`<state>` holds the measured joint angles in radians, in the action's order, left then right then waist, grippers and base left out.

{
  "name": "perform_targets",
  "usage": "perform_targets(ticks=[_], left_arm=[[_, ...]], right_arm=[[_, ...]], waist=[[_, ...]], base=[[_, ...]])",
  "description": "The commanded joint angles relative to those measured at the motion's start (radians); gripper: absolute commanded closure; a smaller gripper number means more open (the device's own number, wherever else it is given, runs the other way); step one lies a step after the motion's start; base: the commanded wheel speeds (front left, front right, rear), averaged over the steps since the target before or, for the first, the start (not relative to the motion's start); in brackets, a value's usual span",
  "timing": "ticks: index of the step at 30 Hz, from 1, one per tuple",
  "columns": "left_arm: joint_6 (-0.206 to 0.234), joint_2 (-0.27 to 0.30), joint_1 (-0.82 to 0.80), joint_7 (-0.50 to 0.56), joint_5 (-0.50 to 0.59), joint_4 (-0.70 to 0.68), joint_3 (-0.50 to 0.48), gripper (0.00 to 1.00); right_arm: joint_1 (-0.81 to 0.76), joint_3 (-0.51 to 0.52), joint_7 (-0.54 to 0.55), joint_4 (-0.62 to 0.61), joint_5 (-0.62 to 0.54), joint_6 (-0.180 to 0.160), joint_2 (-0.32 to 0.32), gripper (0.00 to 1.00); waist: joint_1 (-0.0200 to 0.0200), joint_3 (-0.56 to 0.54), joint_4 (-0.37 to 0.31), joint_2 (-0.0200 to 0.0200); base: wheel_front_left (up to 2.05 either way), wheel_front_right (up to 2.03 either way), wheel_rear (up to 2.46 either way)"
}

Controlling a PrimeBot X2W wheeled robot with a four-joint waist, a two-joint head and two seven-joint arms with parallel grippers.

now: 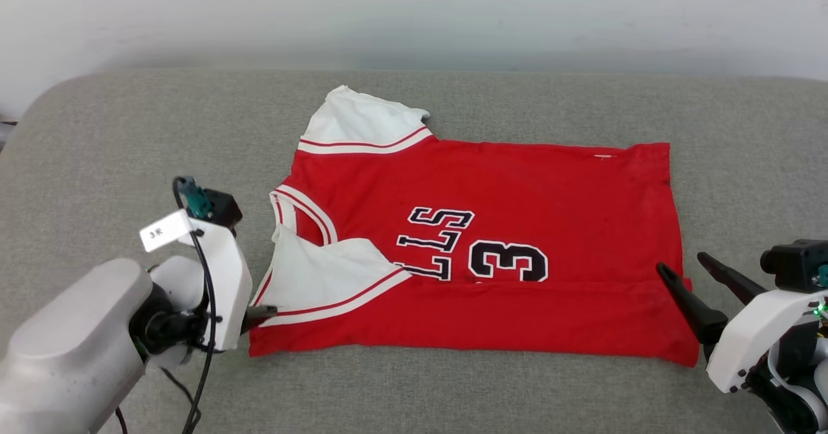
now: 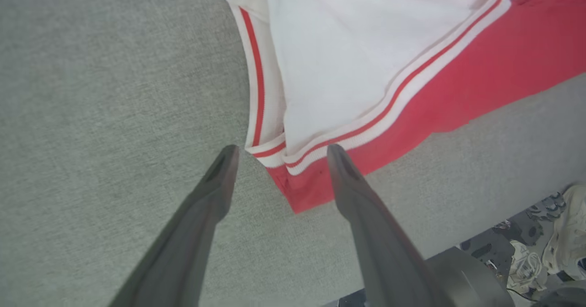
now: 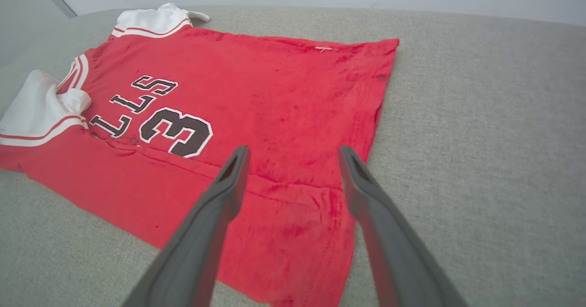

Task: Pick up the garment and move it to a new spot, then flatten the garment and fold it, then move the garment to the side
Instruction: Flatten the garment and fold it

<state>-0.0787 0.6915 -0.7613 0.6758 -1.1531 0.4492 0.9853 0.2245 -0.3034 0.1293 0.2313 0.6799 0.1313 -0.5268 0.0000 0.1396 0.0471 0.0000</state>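
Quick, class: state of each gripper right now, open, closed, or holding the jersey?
Left gripper: open, holding nothing, fingers either side of the garment at its sleeve corner.
Right gripper: open, holding nothing, above the garment's hem end.

Lettering (image 1: 440, 240) of the garment (image 1: 517, 182) partly under its sleeve (image 1: 323, 269), perhaps.

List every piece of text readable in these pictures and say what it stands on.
"LLS": black, white-edged letters on the red jersey-style T-shirt with white sleeves; a fold hides anything further.
"3": large black numeral beside them, same shirt.
White paper tag on the pale left arm: apparently "3米".
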Motion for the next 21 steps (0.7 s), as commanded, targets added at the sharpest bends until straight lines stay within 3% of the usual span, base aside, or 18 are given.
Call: perform_targets(ticks=[1, 12, 18, 20, 21], left_arm=[[0.0, 0.005, 0.012, 0.007, 0.007, 0.002, 0.007, 0.0], [-0.005, -0.017, 0.079, 0.012, 0.007, 0.098, 0.048, 0.0], [-0.015, -0.066, 0.123, -0.008, -0.002, 0.147, 0.068, 0.0], [-0.022, -0.08, 0.129, -0.027, -0.01, 0.152, 0.064, 0.83], [-0.025, -0.082, 0.13, -0.037, -0.014, 0.155, 0.061, 1.0]], right_arm=[[-0.001, 0.0, 0.001, -0.004, -0.006, -0.001, 0.008, 0.0], [0.038, -0.016, 0.0, -0.004, -0.01, -0.001, 0.027, 0.0], [0.049, -0.03, -0.004, 0.004, -0.004, -0.001, 0.031, 0.0], [0.061, -0.037, -0.001, 0.002, -0.009, -0.001, 0.022, 0.0], [0.071, -0.04, 0.001, -0.001, -0.015, -0.001, 0.015, 0.0]], waist=[[0.0, 0.005, -0.008, 0.0], [0.0, 0.048, -0.048, 0.0], [0.0, 0.061, -0.053, 0.0], [0.0, 0.061, -0.054, 0.0], [0.0, 0.06, -0.056, 0.0]], base=[[0.0, 0.0, 0.0], [0.0, 0.0, 0.0], [0.0, 0.0, 0.0], [0.0, 0.0, 0.0], [0.0, 0.0, 0.0]])
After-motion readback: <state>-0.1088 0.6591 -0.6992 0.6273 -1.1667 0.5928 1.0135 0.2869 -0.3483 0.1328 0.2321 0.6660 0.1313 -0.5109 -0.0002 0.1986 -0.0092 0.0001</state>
